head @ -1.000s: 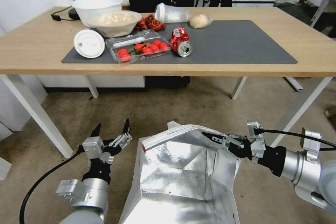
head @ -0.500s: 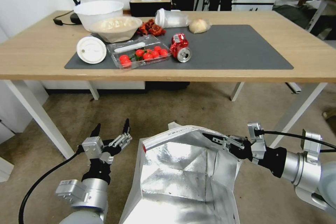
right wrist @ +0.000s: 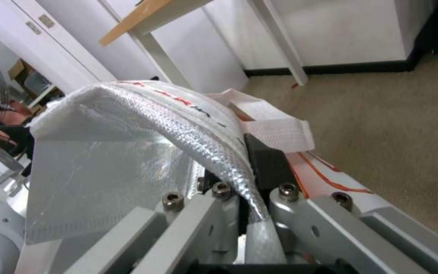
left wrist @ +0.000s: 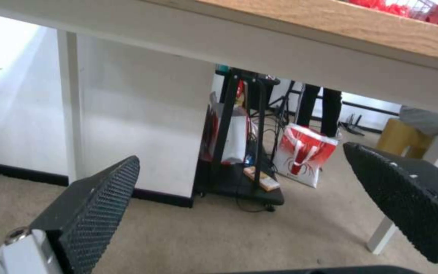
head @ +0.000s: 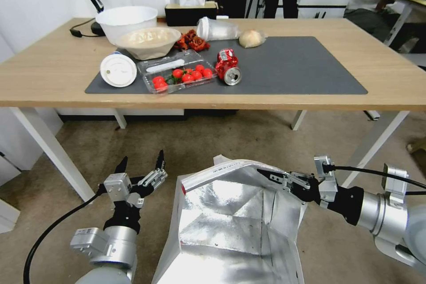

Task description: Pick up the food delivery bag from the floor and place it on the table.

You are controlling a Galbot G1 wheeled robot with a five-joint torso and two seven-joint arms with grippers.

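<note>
The right gripper [head: 271, 174] pinches the top rim of the food delivery bag [head: 230, 226], its fingers pressed together on the foil edge. The bag hangs open over the floor [head: 213, 137], in front of the table [head: 390, 75]. The left gripper [head: 141, 163] hovers beside the bag, fingers spread and empty.

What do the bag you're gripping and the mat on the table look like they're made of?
Food delivery bag: shiny, creased silver foil lining, apparently over paper; its flat white handle looks woven. Right gripper pinches the rim. Mat: matte dark grey, lying flat, possibly rubber or felt.
</note>
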